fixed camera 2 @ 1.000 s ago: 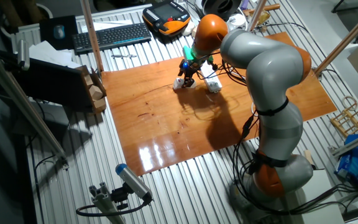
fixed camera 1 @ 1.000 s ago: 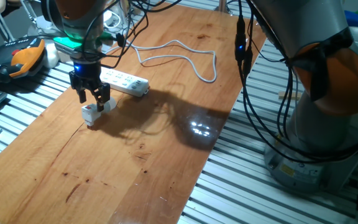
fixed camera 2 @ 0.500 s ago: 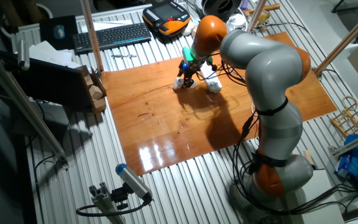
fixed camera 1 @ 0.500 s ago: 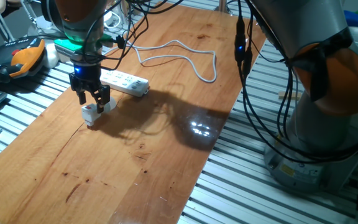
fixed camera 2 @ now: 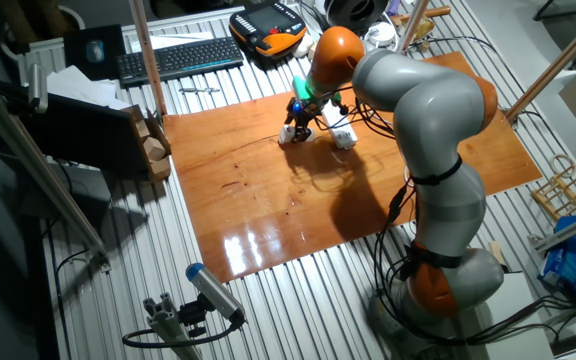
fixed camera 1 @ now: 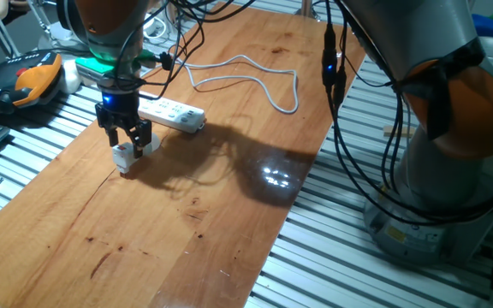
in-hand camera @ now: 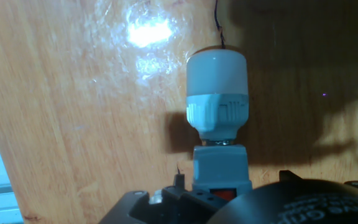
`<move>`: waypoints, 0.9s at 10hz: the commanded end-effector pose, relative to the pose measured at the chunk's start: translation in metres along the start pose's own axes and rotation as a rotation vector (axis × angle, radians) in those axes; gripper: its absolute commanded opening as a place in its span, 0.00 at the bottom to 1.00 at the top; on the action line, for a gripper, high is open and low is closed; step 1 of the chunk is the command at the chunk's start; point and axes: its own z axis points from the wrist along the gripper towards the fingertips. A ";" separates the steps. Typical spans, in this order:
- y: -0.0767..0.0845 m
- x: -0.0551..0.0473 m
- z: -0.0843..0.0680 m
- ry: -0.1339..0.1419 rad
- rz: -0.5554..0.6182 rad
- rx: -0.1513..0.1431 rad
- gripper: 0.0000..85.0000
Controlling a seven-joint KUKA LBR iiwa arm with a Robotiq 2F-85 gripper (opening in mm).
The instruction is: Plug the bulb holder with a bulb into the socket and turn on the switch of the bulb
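Hand low over the wood, fingers pointing down, widely parted; grey-and-orange arm arched above.

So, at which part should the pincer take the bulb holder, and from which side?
Probably at the boxy white body of the bulb holder, from above. It lies on its side on the table, so its two flat side faces suit the pincer better than the round bulb, which could slip. Avoid pressing the red switch.

Bare surface opens from 3 through 7 o'clock of the holder; the socket blocks 1 o'clock, its cable looping beyond.
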 end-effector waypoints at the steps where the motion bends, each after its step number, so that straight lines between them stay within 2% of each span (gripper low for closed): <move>1: 0.000 0.000 0.001 0.000 0.000 0.000 0.80; 9: 0.003 0.001 0.009 -0.002 0.001 0.009 0.80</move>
